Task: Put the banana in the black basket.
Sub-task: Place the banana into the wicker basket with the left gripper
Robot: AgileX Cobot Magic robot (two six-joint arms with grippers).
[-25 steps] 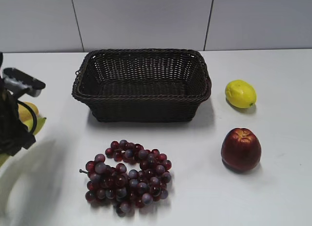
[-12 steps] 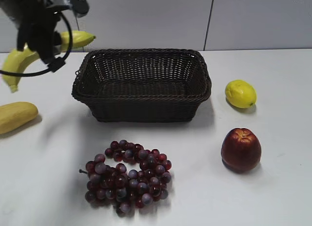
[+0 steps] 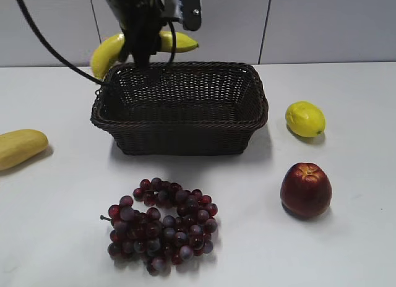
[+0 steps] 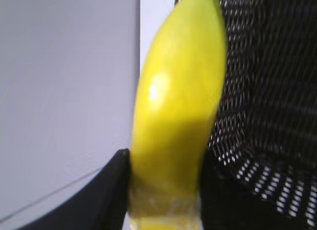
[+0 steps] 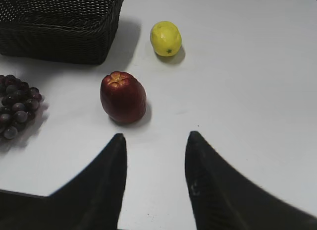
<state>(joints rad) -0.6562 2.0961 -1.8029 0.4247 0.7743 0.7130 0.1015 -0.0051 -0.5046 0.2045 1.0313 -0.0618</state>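
Left end effector (image 3: 143, 42): clamped on the banana (image 3: 110, 49) near its middle, fingers pressed to both of its sides in the left wrist view; raised off the tabletop, above the basket's back left corner.
Banana: in the air, lying roughly level, one end past the basket's left rim, the other pointing right over the back rim; in the left wrist view (image 4: 178, 111), bright yellow with a glossy highlight, wicker weave to its right.
Black basket (image 3: 179, 123): upright in the middle of the tabletop, nothing visible inside; near corner also at the top left of the right wrist view (image 5: 59, 27).
Right end effector (image 5: 156, 141): spread apart, grasping nothing, two dark fingers hanging over bare tabletop, near the apple; outside the exterior view.
Left of tabletop: plump dull yellow fruit (image 3: 20, 148) lying at the frame edge, well apart from the basket.
Front of tabletop: bunch of dark red grapes (image 3: 162, 224) in front of the basket, not touching it.
Right of tabletop: lemon (image 3: 305, 119) just beside the basket's right side; red apple (image 3: 305, 189) nearer the camera, apart from the lemon.
Tabletop (image 3: 346, 250): plain white, faintly glossy, soft shadows under each fruit.
Room: pale grey wall panels (image 3: 322, 24) behind, split by thin dark vertical seams.
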